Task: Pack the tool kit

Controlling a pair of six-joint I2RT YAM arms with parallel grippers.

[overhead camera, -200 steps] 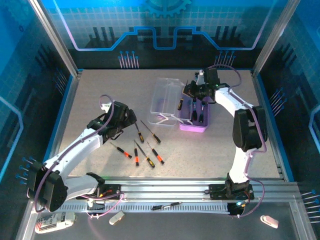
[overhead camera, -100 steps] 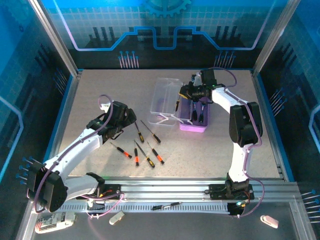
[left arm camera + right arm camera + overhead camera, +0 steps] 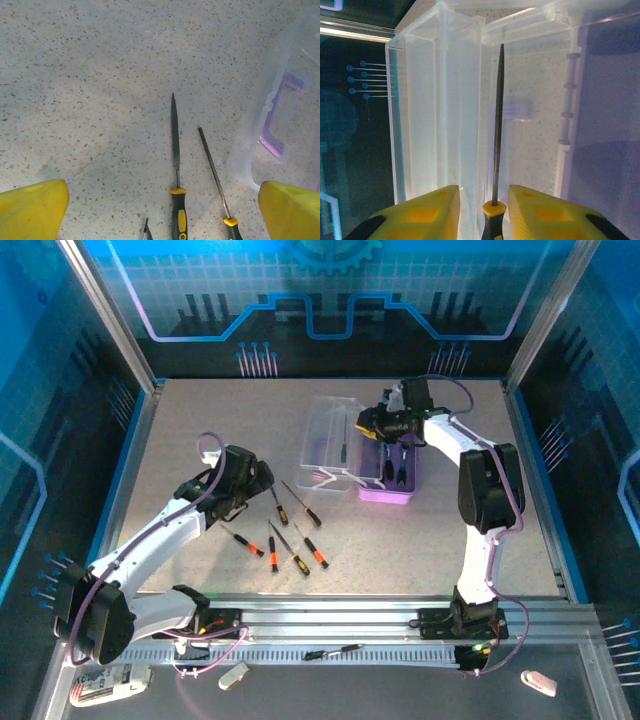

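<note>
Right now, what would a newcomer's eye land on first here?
A black-and-yellow needle file lies below the yellow fingers of the part-open right gripper, in the clear lid beside the purple case base. Closer in, loose screwdrivers lie scattered on the speckled table by the wide-open left gripper.

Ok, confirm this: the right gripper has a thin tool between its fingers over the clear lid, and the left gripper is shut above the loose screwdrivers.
Not quite: the left gripper is open, its fingers wide apart in the left wrist view. The right gripper has let go of the thin tool, which lies in the clear lid.
</note>
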